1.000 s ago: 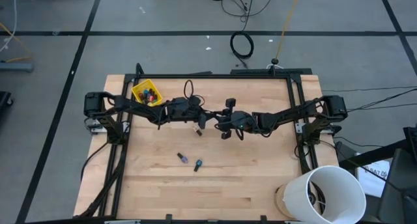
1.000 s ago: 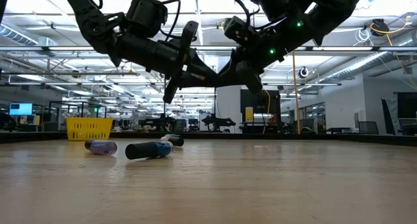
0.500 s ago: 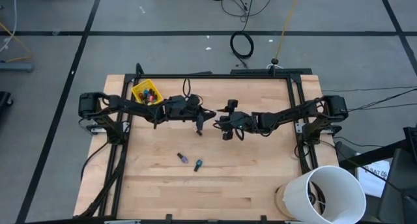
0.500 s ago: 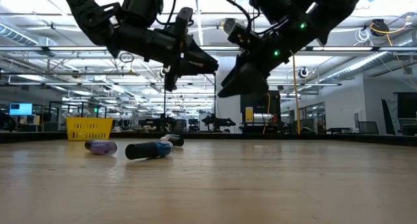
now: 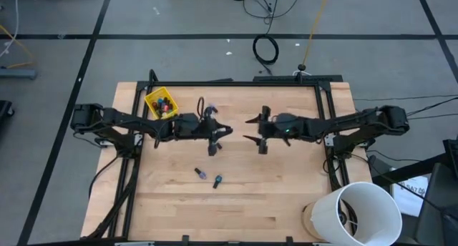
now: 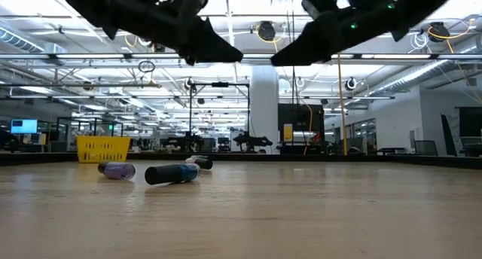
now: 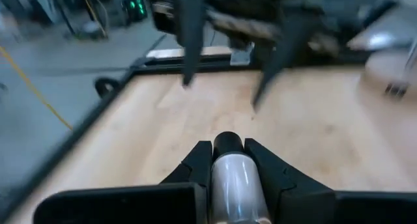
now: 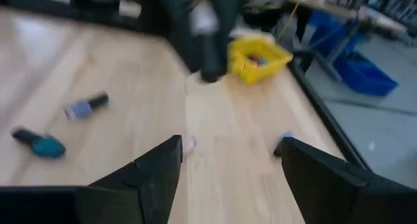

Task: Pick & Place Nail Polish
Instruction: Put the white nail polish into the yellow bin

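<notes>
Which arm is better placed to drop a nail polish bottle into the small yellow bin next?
Left. The left gripper already clamps a pale bottle with a dark cap, and its arm is nearer the small yellow bin. The right gripper is open and empty.

On the table [image 5: 286,189], the bin [image 5: 161,102] sits near the far left corner with several bottles in it, and two more bottles, one [image 5: 201,174] just left of the other [image 5: 217,180], lie well apart from it toward the table's middle front. Above mid-table the left gripper [image 5: 214,138], clamped on a pale bottle [image 7: 232,175], faces the right gripper [image 5: 256,130], whose fingers stand spread, with a gap between the two. A round tub [image 5: 361,212] stands on the table's front right corner.
</notes>
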